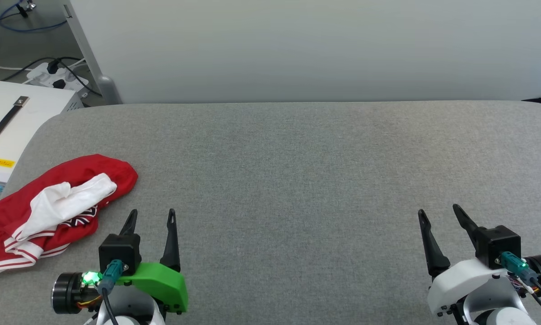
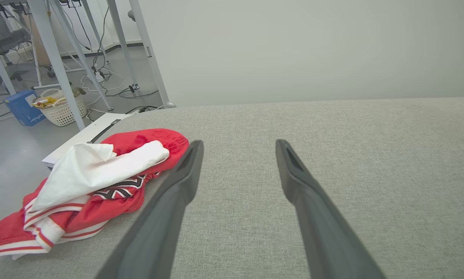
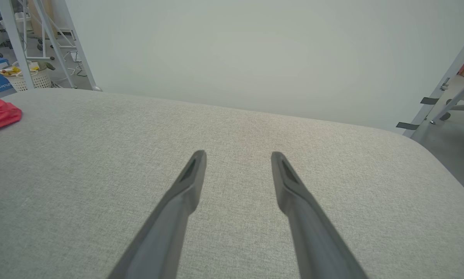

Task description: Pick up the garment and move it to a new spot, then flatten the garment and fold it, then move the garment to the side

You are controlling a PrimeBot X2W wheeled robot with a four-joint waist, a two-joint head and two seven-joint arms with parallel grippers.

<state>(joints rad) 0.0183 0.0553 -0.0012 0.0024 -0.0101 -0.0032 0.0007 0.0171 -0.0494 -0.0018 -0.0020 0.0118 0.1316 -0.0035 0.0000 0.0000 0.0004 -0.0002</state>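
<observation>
We see the garment (image 1: 92, 168) lying crumpled at the left edge of the grey fabric worktop (image 1: 297, 180), toward the near side. It is a red heap with a white sleeve thrown across the top, red-and-white stripe trim along its near folds and a patch of black lettering outlined in white peeking out beneath the sleeve. Our left gripper (image 1: 153, 212) hovers just beside the heap on its right, fingers spread apart with nothing between them; in the left wrist view one finger (image 2: 185, 170) lies close to the red cloth, but we cannot tell whether it touches it. Our right gripper (image 1: 439, 210) sits near the right edge, well apart from the garment, its fingers also spread and empty. Beyond the left edge stands a white box (image 1: 22, 117) with a black strap handle.
</observation>
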